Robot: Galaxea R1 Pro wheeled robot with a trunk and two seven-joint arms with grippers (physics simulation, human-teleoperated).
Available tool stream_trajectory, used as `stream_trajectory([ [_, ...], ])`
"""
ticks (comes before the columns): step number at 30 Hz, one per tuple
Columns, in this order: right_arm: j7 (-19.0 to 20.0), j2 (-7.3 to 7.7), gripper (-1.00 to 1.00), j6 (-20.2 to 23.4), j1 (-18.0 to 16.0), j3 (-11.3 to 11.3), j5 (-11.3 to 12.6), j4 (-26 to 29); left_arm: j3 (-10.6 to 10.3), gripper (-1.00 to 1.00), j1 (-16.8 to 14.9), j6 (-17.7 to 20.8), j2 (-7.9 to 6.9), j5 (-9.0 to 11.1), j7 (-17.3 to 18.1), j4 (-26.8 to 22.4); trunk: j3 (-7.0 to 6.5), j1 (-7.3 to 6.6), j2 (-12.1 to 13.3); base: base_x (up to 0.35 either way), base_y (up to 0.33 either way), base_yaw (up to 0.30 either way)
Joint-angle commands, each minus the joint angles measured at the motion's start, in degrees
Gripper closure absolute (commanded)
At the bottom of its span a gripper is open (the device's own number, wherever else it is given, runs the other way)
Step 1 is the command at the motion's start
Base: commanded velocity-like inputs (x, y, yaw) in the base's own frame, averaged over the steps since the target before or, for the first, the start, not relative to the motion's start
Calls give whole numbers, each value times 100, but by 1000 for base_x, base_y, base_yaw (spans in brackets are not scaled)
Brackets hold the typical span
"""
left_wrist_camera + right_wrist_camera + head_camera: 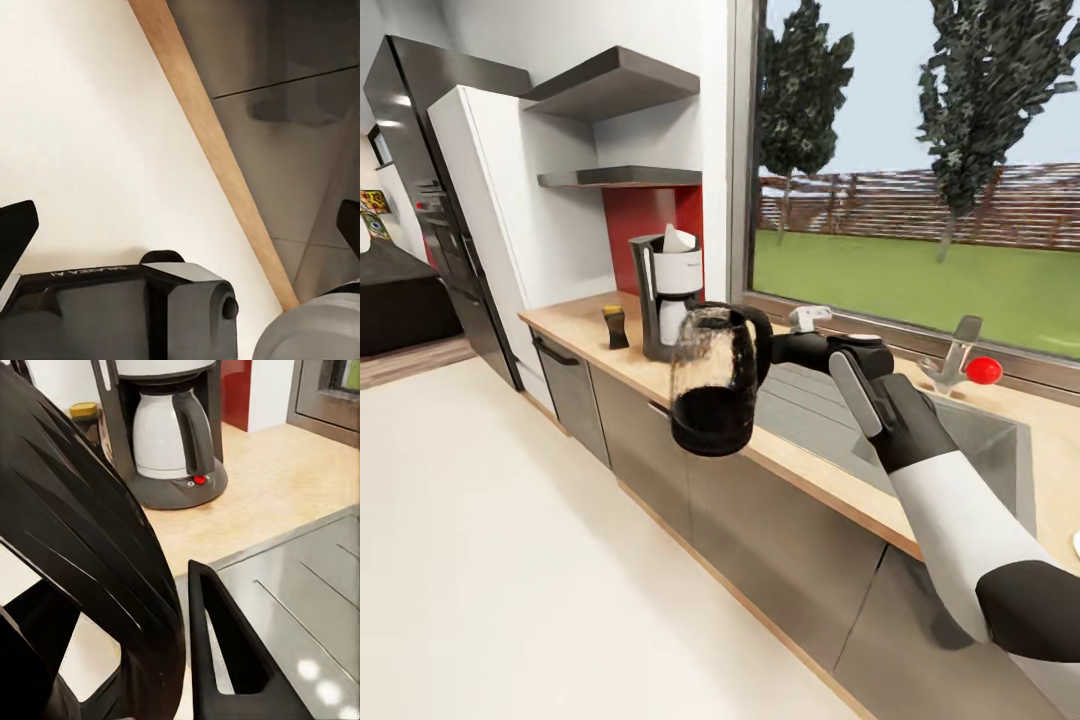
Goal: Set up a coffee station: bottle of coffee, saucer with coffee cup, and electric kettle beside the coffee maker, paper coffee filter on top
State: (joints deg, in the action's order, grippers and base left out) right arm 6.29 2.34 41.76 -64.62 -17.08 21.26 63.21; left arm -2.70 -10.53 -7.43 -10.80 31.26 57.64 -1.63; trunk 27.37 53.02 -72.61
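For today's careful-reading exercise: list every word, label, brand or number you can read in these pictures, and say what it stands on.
Left wrist housing: a short line of pale print, upside down and too blurred to read.
Coffee maker's white housing: faint dark print, too small to read.
Bottle of coffee: no text can be made out.
Nothing else carries writing.

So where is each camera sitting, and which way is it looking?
Head view: on the robot's head, looking down along the kitchen countertop; the right gripper holds the electric kettle.
Left wrist view: on the left arm, facing floor and cabinet fronts; its dark fingertips show.
Right wrist view: on the right arm, facing the coffee maker.
Head and right wrist views share the coffee maker.
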Motion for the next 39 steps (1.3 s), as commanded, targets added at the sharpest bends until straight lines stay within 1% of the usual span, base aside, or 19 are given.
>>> stream_trajectory([
  [1, -38, 4, 100, 30, -19, -6, 1, 7, -36, -100, -5, -51, -1, 11, 3, 6, 6, 0, -4, 6, 2, 0],
  [4, -50, 9, 100, 25, -22, -6, -2, 7, -37, -100, -4, -52, -1, 11, 2, 5, 6, 0, -4, 3, 1, 0],
  [5, -73, 55, 100, 24, -149, 1, -19, -1, -38, -100, -9, -53, -1, 11, -7, 6, 6, 0, -4, 0, 0, 0],
  [6, -149, 67, 100, 30, -215, 1, -21, -6, -38, -100, -6, -51, -1, 11, -10, 7, 6, 0, -4, 0, 0, 0],
  [7, -495, 77, 100, 51, -346, 2, -19, -9, -38, -100, -7, -52, -1, 11, -14, 6, 6, 0, -4, 0, 0, 0],
  [8, -626, 81, 100, 63, -396, 3, -15, -10, -38, -100, -8, -52, -1, 11, -14, 5, 6, 0, -4, 0, 0, 0],
  [10, -764, 89, 100, 77, -459, 3, -11, -10, -33, -100, -9, -54, -1, 11, -16, 5, 6, 0, -4, 0, 0, 0],
  [12, -806, 104, 100, 82, -514, 6, -4, -14, -29, -100, -5, -51, -3, 13, -18, 5, 6, 0, -4, 0, 0, 0],
  [14, -818, 198, 100, 85, -560, 9, 7, -28, -26, -100, -6, -49, -9, 16, -16, 5, 6, 0, -4, 0, 0, 0],
  [17, -821, 274, 100, 87, -586, 11, 15, -21, -22, -100, -5, -48, -21, 19, -17, 5, 6, 0, -4, 0, 0, 0],
  [21, -832, 330, 100, 93, -607, 11, 13, -8, -15, -100, -8, -48, -37, 20, -20, 5, 6, 0, -4, 12, 0, 0],
  [26, -846, 438, 100, 94, -663, 44, 3, -7, -5, -100, -4, -48, -51, 20, -16, 5, 6, 0, -4, 211, 64, 0],
  [29, -862, 470, 100, 95, -699, 130, -4, -9, -3, -100, -7, -48, -53, 20, -16, 5, 6, 0, -4, 296, 127, 0],
  [39, -869, 487, 100, 95, -710, 161, -15, -11, -3, -100, -5, -48, -54, 20, -15, 5, 6, 0, -4, 316, 166, -4],
])
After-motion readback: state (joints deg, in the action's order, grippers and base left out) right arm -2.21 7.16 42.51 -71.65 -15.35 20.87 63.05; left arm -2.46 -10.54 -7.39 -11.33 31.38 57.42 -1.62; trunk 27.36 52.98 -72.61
